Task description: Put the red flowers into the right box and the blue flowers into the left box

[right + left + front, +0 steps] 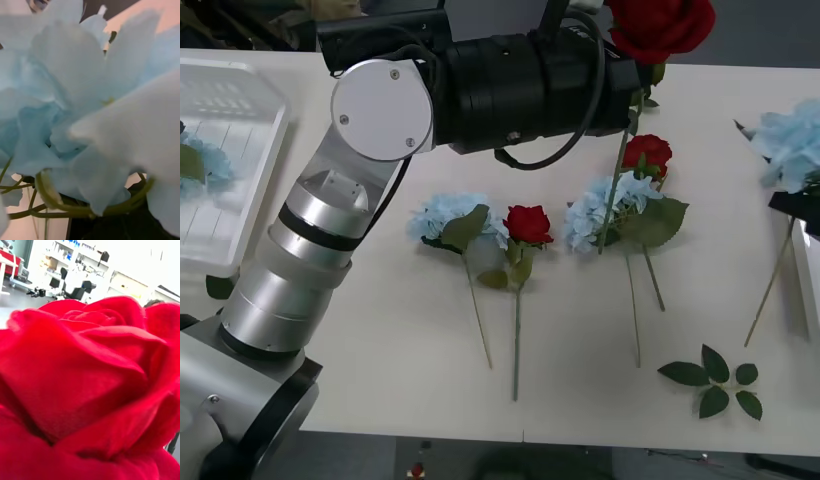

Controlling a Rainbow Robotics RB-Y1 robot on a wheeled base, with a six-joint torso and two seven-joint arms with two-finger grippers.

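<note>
My left arm (520,85) reaches across the table's far side. A red flower (660,25) hangs in the air at its end, stem pointing down, held by the left gripper, whose fingers are hidden behind the bloom (90,390). At the right edge a blue flower (790,145) leans over the right box (810,275). The right gripper holds it, and its black fingers show just below the bloom. On the table lie a blue flower (442,218), a red flower (528,224), a second blue flower (605,208) and a second red flower (647,152). The left box (265,170) holds one blue flower (200,165).
A flowerless green leaf sprig (715,380) lies near the table's front right. A single loose leaf (220,287) sits beside the left box. The left arm's shoulder and elbow cover the front left of the table.
</note>
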